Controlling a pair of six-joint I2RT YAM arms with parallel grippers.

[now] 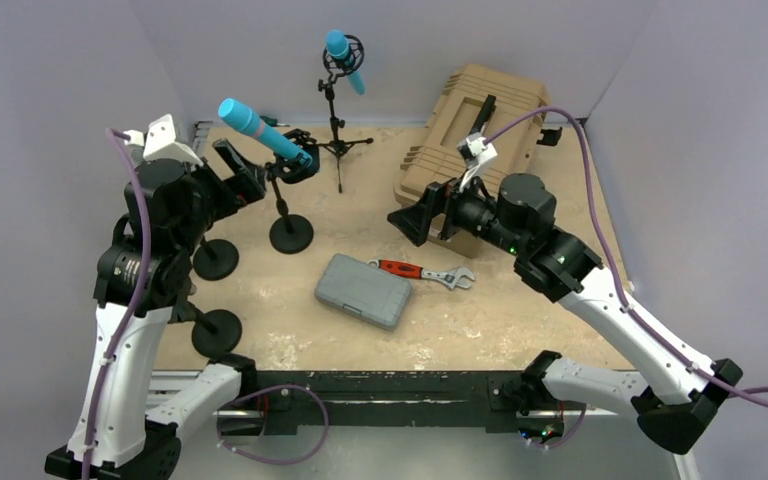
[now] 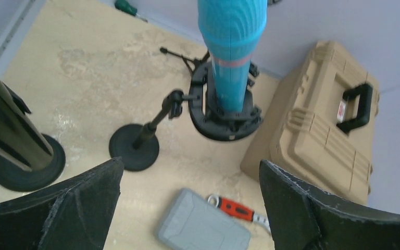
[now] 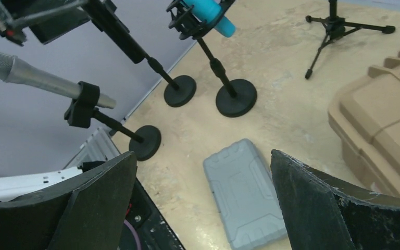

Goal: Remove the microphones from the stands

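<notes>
A blue microphone (image 1: 258, 129) sits tilted in a black ring mount (image 2: 224, 117) on a short stand with a round base (image 1: 291, 234). In the left wrist view the blue microphone (image 2: 233, 47) rises straight ahead, above and beyond the jaws. My left gripper (image 1: 248, 172) hovers just left of the mount, open and empty (image 2: 190, 208). My right gripper (image 1: 412, 218) hangs open over the table's middle right, empty (image 3: 203, 208), facing the stands. A second blue microphone (image 1: 344, 60) is on a tripod stand (image 1: 338, 145) at the back. A silver microphone (image 3: 31, 78) is clipped to a low stand.
A grey case (image 1: 364, 290) and a red-handled wrench (image 1: 422, 272) lie mid-table. A tan hard case (image 1: 475, 125) stands at the back right. Two more round stand bases (image 1: 216, 258) (image 1: 217, 332) sit by the left arm. A green-handled tool (image 2: 126, 7) lies by the back wall.
</notes>
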